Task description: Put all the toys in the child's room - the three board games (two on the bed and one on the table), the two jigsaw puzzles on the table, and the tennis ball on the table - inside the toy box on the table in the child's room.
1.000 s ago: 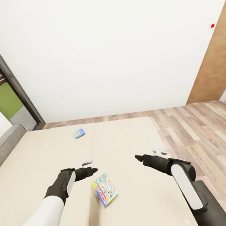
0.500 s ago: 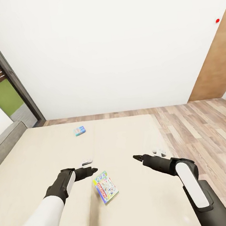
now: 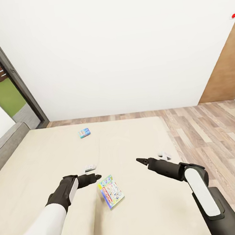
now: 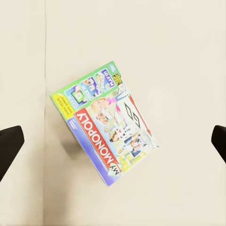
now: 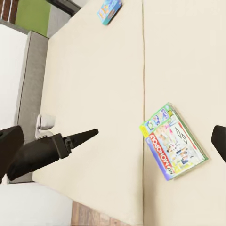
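Monopoly box [image 3: 110, 191] is lying on the bed [image 3: 34, 160] just beside the left gripper [image 3: 95, 177], whose fingers are spread wide.

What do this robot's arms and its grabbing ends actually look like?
Each arm has a glossy white shell section, then a matte black forearm narrowing toward the tip. The left end effector and right end effector each show two dark pointed fingers. No cables or markings are visible.

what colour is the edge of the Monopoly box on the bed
Green, best seen in the left wrist view: the Monopoly box has a green border.
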